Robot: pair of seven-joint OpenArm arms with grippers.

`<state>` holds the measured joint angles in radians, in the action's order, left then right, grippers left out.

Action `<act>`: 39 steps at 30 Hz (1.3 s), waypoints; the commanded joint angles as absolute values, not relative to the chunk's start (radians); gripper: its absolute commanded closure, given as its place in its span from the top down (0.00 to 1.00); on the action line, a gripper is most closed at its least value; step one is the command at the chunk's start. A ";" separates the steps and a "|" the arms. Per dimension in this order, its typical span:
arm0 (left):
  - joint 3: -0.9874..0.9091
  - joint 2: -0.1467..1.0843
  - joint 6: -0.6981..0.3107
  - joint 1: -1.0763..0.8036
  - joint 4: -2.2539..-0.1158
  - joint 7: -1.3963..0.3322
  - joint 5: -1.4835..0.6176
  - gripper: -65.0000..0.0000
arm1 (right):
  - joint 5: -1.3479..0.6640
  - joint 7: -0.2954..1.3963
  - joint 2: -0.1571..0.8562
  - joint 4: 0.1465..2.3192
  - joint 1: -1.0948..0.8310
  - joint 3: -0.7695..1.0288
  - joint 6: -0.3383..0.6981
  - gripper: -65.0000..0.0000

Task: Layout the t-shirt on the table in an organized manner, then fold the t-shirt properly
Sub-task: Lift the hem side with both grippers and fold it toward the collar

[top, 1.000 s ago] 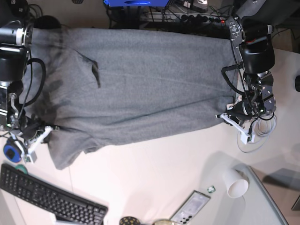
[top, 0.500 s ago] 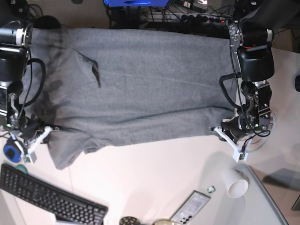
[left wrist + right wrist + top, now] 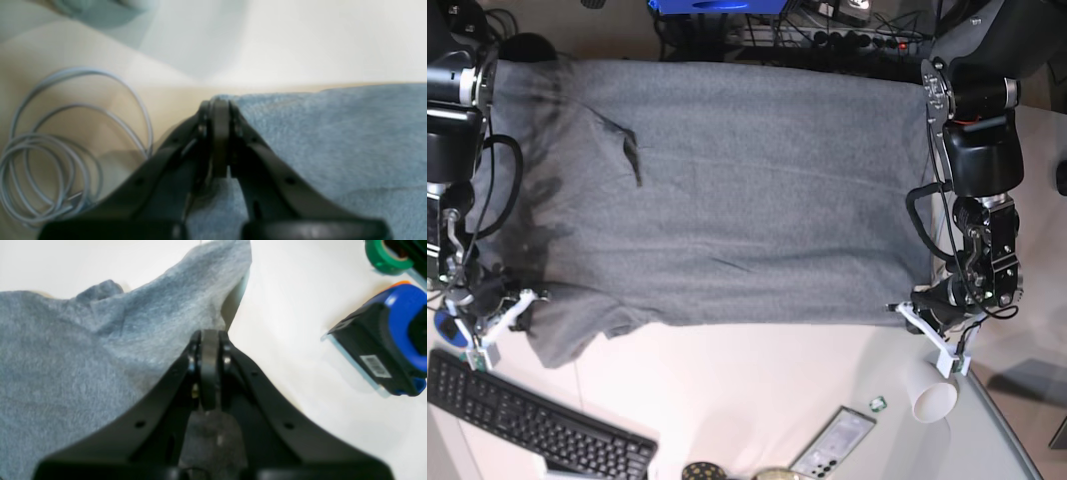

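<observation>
- since a second ago the left gripper [image 3: 932, 330] has drawn the near hem toward the frame's lower edge; crease flattened.
- t-shirt [image 3: 727, 190]: spread across the upper half of the frame on the table [image 3: 767, 400].
- left gripper pinched shut on the hem corner; right gripper [image 3: 499, 318] shut on the sleeve-side edge.
- cloth judged light, limp and stretchy; hold corners, keep tension even.

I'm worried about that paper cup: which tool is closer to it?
Left. The left tool sits right beside the paper cup; the right tool is across the t-shirt.
</observation>
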<state>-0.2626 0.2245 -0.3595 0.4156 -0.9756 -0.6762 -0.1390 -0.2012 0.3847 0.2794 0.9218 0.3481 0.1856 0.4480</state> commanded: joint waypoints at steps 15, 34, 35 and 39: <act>-0.263 0.266 -0.358 0.478 -0.997 -0.656 -0.148 0.00 | -0.208 0.249 0.300 0.932 0.371 0.186 0.450 0.00; -0.265 0.266 -0.361 0.343 -1.150 -0.661 -0.157 0.00 | -0.208 0.255 0.320 0.941 0.292 0.186 0.452 0.00; -0.265 0.265 -0.361 0.328 -1.176 -0.661 -0.157 0.00 | -0.208 0.255 0.320 0.941 0.289 0.186 0.452 0.00; -0.265 0.263 -0.363 0.255 -1.257 -0.679 -0.157 0.00 | -0.208 0.259 0.320 0.941 0.268 0.186 0.452 0.00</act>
